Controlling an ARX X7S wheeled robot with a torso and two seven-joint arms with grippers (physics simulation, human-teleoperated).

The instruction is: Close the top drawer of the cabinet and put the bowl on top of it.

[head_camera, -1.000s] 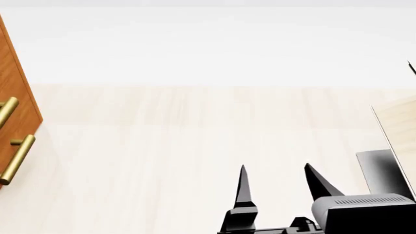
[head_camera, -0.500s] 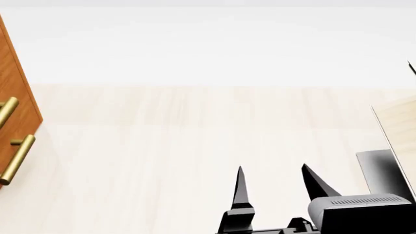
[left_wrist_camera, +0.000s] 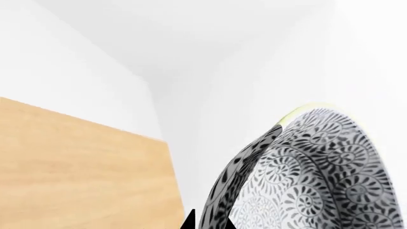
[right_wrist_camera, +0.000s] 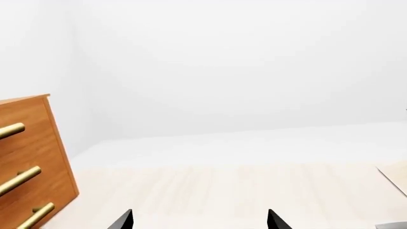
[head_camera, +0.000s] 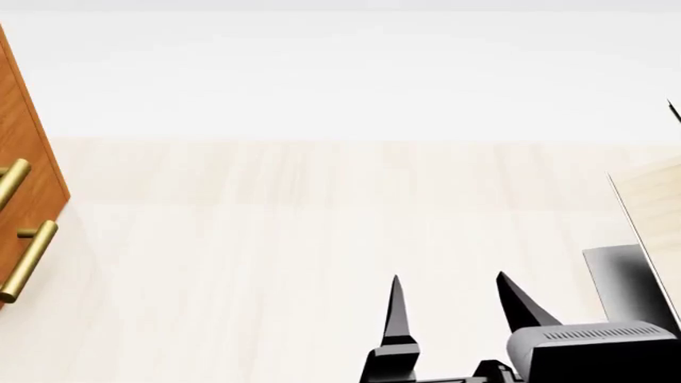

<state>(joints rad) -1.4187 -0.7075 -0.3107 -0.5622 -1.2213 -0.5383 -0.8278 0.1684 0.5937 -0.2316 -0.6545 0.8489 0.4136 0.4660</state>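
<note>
My right gripper (head_camera: pixel 452 307) hangs empty, fingers spread, over bare floor; the cabinet (head_camera: pixel 24 167) sits far left. The bowl (left_wrist_camera: pixel 311 176) fills my left wrist view, probably carried for placing, though my left fingers' grip is hidden.

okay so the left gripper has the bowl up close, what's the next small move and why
Probably turn the base and head left toward the cabinet. The bowl fills the left wrist view, apparently held, yet the head view shows only the cabinet's edge with two brass handles, and the right gripper hangs open over bare floor. The top drawer looks closed.
</note>
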